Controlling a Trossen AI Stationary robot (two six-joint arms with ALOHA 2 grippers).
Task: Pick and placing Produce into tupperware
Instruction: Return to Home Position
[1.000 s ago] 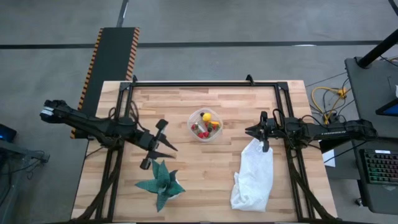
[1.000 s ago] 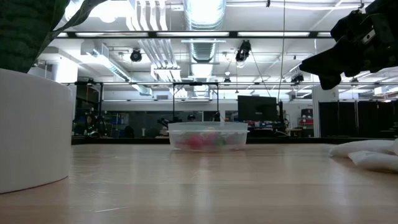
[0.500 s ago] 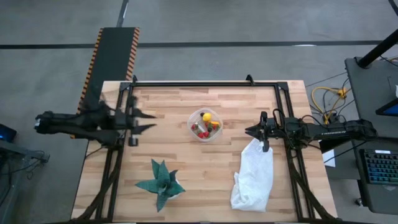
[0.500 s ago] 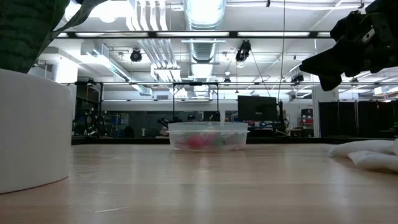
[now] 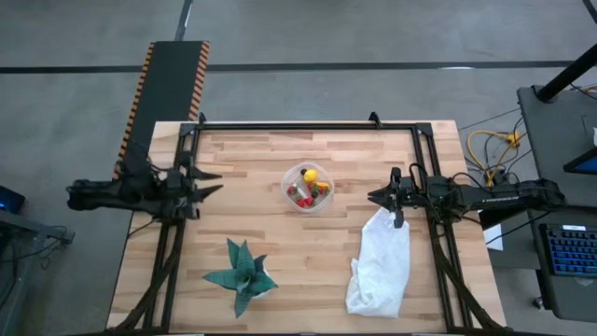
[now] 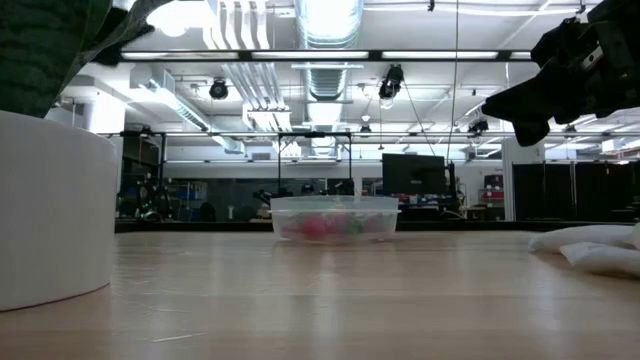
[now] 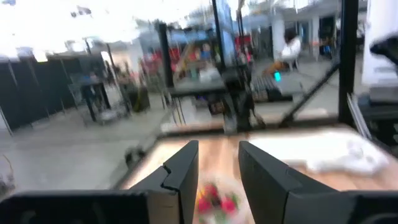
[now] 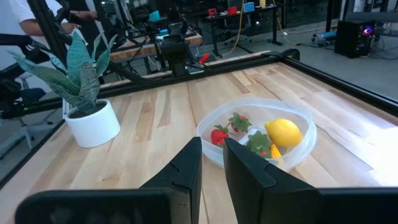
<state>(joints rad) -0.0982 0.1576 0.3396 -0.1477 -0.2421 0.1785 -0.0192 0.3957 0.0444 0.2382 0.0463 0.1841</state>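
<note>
produce (image 5: 310, 177) lies gathered inside the clear tupperware (image 5: 285, 187), which sits near the middle of the wooden worktop (image 5: 280, 233). the right wrist view shows a yellow lemon (image 8: 283, 132) and red strawberries (image 8: 219, 135) in the tub. no loose fruit shows anywhere on the wood, so the filling looks finished. the left hand (image 5: 215, 182) hangs at the worktop's left edge, well apart from the tub, its fingers spread with nothing between them. the right hand (image 5: 375, 196) hangs near the tub on its right side, over the upper end of a white cloth bag (image 5: 381, 266). its fingers are pressed almost together and grip nothing. the right arm seems parked and the left is still moving back, each on its own side, probably so that the tub is left clear. a green spiky plant (image 5: 241, 275) in a white pot stands on the left half, apart from the tub and no part of the job.
</note>
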